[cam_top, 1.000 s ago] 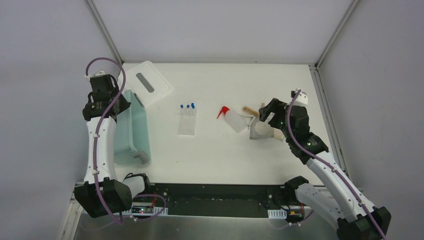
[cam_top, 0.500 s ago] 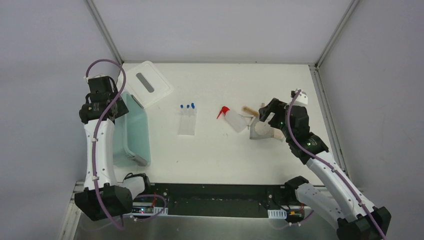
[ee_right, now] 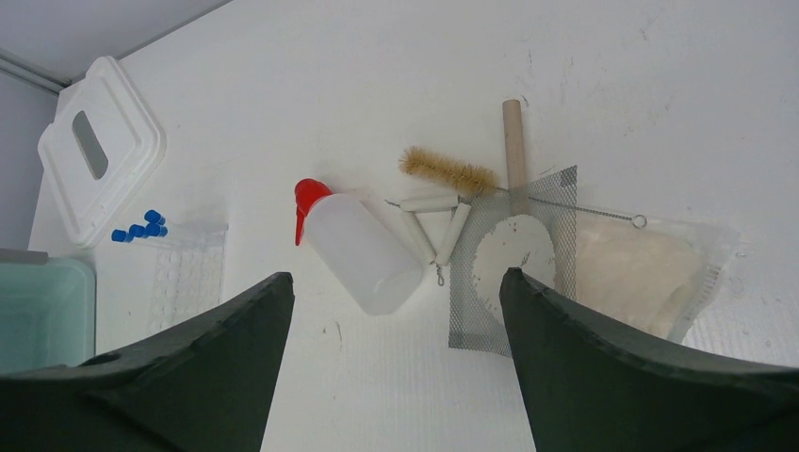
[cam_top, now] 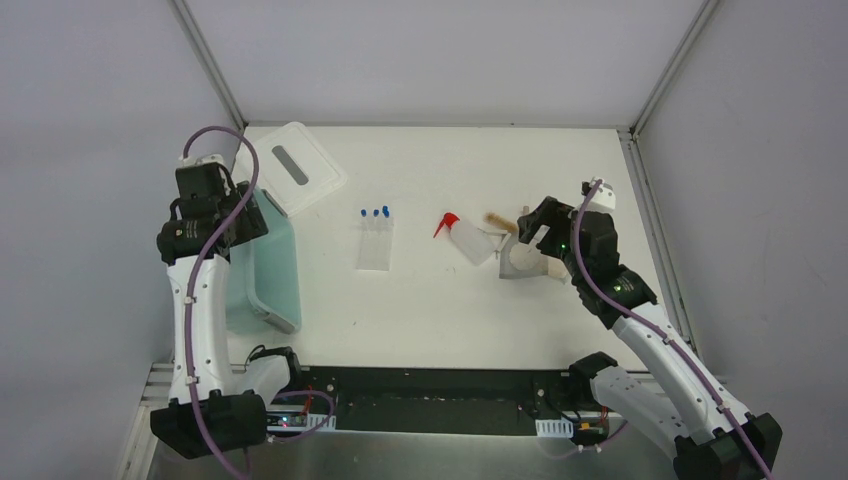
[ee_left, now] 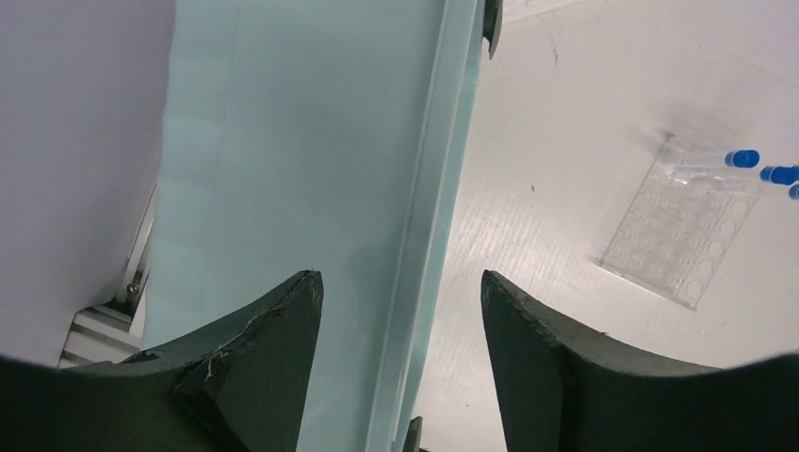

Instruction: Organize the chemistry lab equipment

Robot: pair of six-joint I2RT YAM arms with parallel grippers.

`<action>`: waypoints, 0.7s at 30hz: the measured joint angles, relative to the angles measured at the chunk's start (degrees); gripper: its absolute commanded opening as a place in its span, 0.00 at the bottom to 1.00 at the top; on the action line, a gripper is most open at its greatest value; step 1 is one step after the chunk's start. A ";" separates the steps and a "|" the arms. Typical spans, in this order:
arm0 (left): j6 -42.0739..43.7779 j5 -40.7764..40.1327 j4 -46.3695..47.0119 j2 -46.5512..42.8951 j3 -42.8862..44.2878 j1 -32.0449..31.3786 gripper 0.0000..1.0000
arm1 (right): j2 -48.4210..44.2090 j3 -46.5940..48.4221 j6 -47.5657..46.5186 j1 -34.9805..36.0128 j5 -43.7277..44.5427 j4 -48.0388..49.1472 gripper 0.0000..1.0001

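The pale teal bin [cam_top: 272, 268] stood at the left edge of the counter [cam_top: 430, 300], open at the top, and the part of its inside in view was plain teal surface. Its white lid [cam_top: 292, 167] lay flat on the counter just beyond the bin's far end. The left end effector [ee_left: 400, 281] hung over the bin with its fingers apart, one on each side of the bin's right-hand rim and clamped on nothing. Near the middle of the counter lay the clear tube rack [cam_top: 375, 245], its rows of holes facing up, with four blue-capped tubes [cam_top: 375, 212] at its far end. They stood upright in the rack. Further right, the white squeeze bottle [ee_right: 363, 252] lay on its side with its red spout [ee_right: 309, 200] pointing towards the rack. Its cloudy wall hid whatever it held. Just beside it were a bristle brush [ee_right: 448, 171], a wooden dowel [ee_right: 513, 132] and a wire mesh square [ee_right: 513, 273] with a white disc at its centre. A clear plastic pouch [ee_right: 645, 273] with something whitish inside touched the mesh's right side. The right end effector [ee_right: 396, 275] hovered above this group, fingers spread wide and gripping nothing.
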 measured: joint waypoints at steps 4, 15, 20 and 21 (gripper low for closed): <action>1.36 -1.92 -0.15 0.66 -0.94 -2.67 0.63 | -0.02 -0.52 0.00 0.00 0.02 0.09 0.84; 4.55 -25.31 0.02 2.69 -3.74 -15.89 0.64 | -0.02 -1.46 0.24 0.00 0.04 0.04 0.84; 5.62 -30.86 -0.02 3.85 -5.11 -17.94 0.67 | -0.02 -1.49 0.28 0.00 0.02 0.07 0.84; 5.84 -31.58 -0.04 4.20 -5.22 -18.29 0.66 | 0.00 -1.49 0.28 0.00 0.02 0.07 0.84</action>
